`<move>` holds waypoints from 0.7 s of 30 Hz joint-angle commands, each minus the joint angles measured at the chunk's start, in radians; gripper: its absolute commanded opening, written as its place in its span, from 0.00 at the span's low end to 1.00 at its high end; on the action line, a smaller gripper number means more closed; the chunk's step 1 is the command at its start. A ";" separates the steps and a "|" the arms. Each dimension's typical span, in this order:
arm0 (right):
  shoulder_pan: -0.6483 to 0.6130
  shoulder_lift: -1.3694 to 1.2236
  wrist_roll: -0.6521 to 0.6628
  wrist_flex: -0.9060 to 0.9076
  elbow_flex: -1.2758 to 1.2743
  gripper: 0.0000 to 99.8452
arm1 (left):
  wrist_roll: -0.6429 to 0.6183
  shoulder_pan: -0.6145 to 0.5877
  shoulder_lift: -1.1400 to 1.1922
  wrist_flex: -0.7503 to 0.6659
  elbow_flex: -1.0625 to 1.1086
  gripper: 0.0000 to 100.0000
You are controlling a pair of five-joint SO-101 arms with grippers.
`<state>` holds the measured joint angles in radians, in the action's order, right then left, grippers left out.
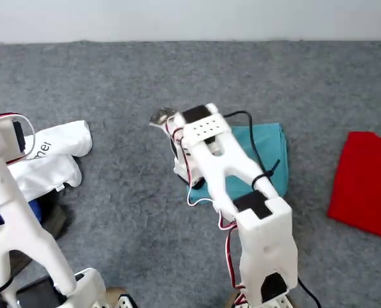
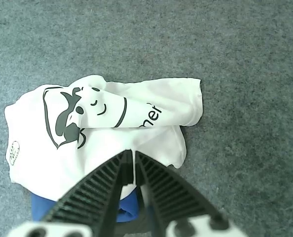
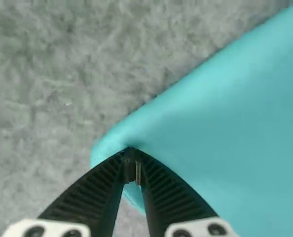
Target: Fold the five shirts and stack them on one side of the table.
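Here the right gripper [image 3: 130,165] is pinched on the folded edge of the teal shirt [image 3: 225,123], mid-table [image 1: 133,83]. The left gripper [image 2: 132,157], jaws all but together, hangs over the white shirt [image 2: 136,106] lying on a blue shirt [image 2: 43,205]. A red shirt [image 1: 367,183] lies well apart.

Crumpled white shirt [image 2: 112,123], teal shirt [image 1: 274,138], red shirt [image 1: 367,183]

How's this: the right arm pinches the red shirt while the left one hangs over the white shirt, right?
No: the right gripper pinches the teal shirt, not the red shirt, as the right wrist view shows. The left gripper does hang over the white shirt.
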<state>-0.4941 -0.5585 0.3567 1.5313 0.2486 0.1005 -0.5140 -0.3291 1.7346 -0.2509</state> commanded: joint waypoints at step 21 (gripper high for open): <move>0.395 0.223 -0.206 0.148 0.196 0.42 | 0.008 -0.002 -0.023 -0.018 0.002 0.02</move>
<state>-0.1427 -0.3928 0.2309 1.7154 0.4112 0.1005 -0.5140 -0.3291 1.7346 -0.2509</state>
